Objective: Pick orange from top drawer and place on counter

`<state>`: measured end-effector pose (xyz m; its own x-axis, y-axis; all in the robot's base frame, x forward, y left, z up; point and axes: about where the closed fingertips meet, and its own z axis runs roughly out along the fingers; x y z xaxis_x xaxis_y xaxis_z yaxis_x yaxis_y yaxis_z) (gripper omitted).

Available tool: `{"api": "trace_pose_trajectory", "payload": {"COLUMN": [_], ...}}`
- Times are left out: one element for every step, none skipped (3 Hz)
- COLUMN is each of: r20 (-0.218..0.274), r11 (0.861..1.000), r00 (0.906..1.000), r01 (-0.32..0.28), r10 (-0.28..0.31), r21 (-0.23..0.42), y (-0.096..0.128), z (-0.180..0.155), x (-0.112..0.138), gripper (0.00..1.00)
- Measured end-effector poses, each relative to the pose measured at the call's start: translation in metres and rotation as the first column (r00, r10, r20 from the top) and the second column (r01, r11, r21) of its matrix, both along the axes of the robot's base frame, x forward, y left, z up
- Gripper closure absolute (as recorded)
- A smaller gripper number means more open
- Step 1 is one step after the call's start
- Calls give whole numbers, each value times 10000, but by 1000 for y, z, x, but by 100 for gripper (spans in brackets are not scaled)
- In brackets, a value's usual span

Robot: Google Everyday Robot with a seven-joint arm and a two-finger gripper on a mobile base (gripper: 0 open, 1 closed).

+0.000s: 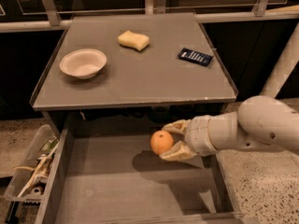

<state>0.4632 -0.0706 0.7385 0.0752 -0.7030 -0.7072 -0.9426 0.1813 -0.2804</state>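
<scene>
The orange [161, 142] is a small round fruit held between the two pale fingers of my gripper [169, 140]. The gripper reaches in from the right on a thick white arm and is shut on the orange, holding it lifted above the floor of the open top drawer [126, 185], which shows a shadow below it. The orange hangs just below the front edge of the grey counter [140, 73].
On the counter sit a white bowl [83, 63] at the left, a pale yellow sponge [133, 40] at the back and a dark blue packet [195, 57] at the right. A clear plastic bin of clutter [29, 174] stands left of the drawer.
</scene>
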Motion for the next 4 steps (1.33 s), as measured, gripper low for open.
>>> {"api": "trace_pose_trajectory", "payload": {"r20": [940, 1688, 1765, 2236], "r11": [9986, 9966, 9970, 9981], "r00": [9952, 9848, 9830, 9743], "r01": [-244, -280, -392, -159], "r10": [286, 407, 506, 289], "r21": [-460, -771, -673, -596], "y": [10, 18, 23, 25], "z": [56, 102, 103, 118], "x": [18, 43, 43, 60], "gripper": [100, 100, 100, 100]}}
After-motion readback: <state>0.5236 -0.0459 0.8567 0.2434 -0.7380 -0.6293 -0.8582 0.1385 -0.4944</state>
